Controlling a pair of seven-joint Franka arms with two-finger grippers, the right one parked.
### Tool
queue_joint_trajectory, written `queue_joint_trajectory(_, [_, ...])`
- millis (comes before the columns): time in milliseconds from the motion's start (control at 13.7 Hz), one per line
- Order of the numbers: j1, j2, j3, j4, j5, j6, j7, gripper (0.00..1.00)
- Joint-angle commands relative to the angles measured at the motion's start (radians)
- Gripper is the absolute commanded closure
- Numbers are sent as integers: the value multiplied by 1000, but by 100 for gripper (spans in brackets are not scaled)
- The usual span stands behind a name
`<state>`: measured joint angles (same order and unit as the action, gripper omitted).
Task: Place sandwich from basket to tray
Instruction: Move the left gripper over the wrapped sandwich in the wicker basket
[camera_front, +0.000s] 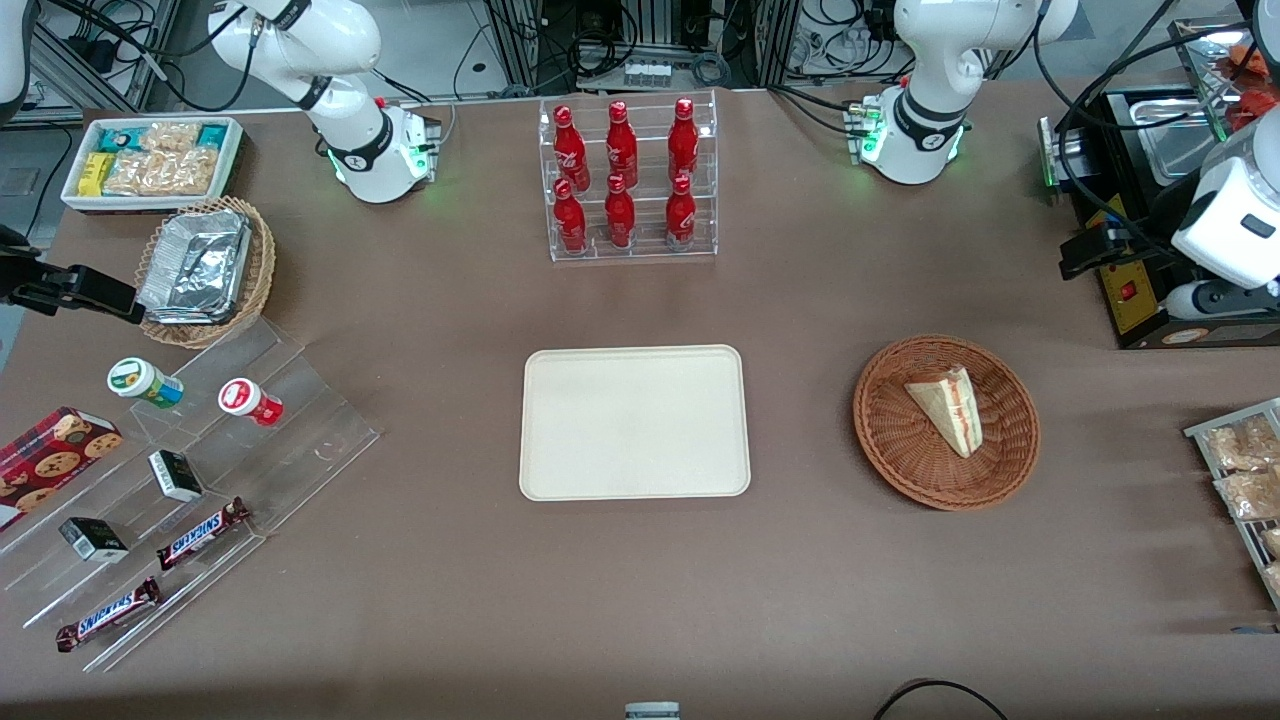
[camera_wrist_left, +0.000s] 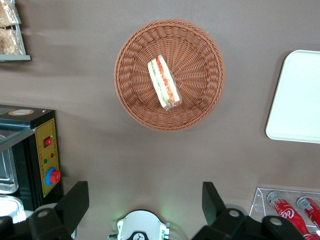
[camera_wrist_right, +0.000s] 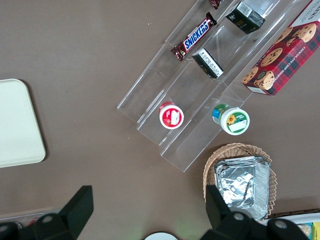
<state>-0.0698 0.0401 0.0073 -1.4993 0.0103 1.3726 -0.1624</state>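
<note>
One sandwich (camera_front: 948, 408) lies in the basket (camera_front: 890, 440), and I see it resting on its side with the red, orange and green filling along the cut edge facing up in my wrist camera. It sits near the middle of the reddish-brown wicker bowl, touching only the weave. From the front camera the basket stands on the brown table toward the working arm's end, well apart from the cream tray (camera_front: 634, 421), which lies flat at the table's middle with nothing on it. A clear rack of red bottles (camera_front: 625, 180) stands farther from the front camera than the tray.

My gripper (camera_wrist_left: 145, 207) hangs high above the table, away from the basket, and its two dark fingers (camera_wrist_left: 75, 202) are spread wide with nothing between them. In the wrist camera I see the sandwich (camera_wrist_left: 164, 82) and basket (camera_wrist_left: 130, 90) below, apart from the fingers, a corner of the tray (camera_wrist_left: 295, 100) near the basket, and a black box with a yellow panel (camera_wrist_left: 46, 157) on the table near the basket.
</note>
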Motion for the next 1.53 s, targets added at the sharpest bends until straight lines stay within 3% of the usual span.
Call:
queue_joint_trajectory(0, [-4, 8, 2, 31, 10, -24, 3, 0])
queue_joint_trajectory(292, [-2, -11, 3, -47, 14, -3, -6, 0])
queue_joint_trajectory(584, [-4, -81, -6, -272, 45, 172, -90, 0])
queue_joint_trajectory(876, [-5, -91, -21, -416, 45, 350, -345, 0])
queue_joint_trajectory(1460, [-11, -71, -30, -689, 31, 710, -430, 0])
